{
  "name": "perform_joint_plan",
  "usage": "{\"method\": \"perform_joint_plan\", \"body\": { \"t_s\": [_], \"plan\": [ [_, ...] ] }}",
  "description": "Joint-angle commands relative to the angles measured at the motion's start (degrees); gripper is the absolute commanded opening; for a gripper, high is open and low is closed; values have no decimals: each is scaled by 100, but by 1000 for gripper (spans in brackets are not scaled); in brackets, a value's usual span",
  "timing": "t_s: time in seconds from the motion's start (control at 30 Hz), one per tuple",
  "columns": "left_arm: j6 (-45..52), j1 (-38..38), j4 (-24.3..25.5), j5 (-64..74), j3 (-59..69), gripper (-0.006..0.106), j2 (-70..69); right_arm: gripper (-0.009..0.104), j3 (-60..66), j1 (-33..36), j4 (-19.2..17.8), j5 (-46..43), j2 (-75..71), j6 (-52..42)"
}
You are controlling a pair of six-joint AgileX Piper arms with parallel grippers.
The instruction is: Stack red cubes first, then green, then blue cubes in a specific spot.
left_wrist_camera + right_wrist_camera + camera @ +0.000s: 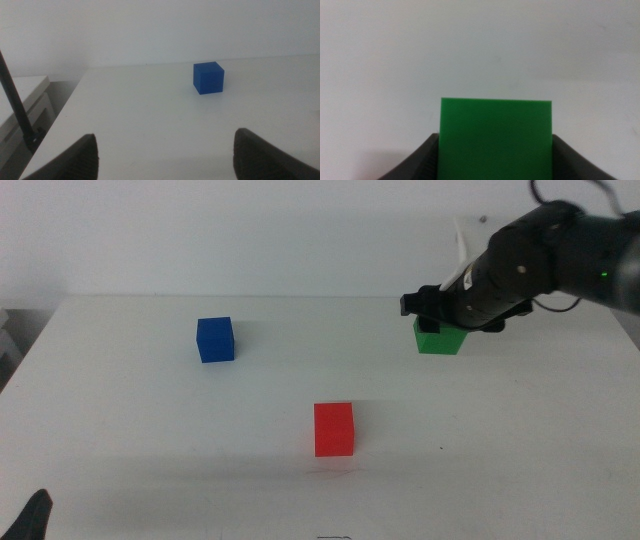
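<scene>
My middle camera sits high and looks forward and down over the white table, far enough back to take in most of its top. My left wrist camera rides low at the near corner, looking out across the surface between its own jaws to the blue cube, which the overhead also sees. My right wrist camera is pressed close to the green cube, shared with the overhead; it seems to point downward.
</scene>
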Motion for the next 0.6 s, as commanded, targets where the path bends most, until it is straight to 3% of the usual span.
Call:
{"method": "perform_joint_plan", "body": {
  "t_s": [0.0, 0.3, 0.57],
  "plan": [
    [-71, -1, -21, -462, -22, 91, -109, -1, 68, 218, -470, 77, -688, 346],
    [-71, -1, -21, -462, -22, 91, -109, -1, -267, 1768, -1585, 1118, -782, 2255],
    [-71, -1, -21, -462, -22, 91, -109, -1, -1277, 2593, -1773, 1835, 116, 2642]
  ]
}}
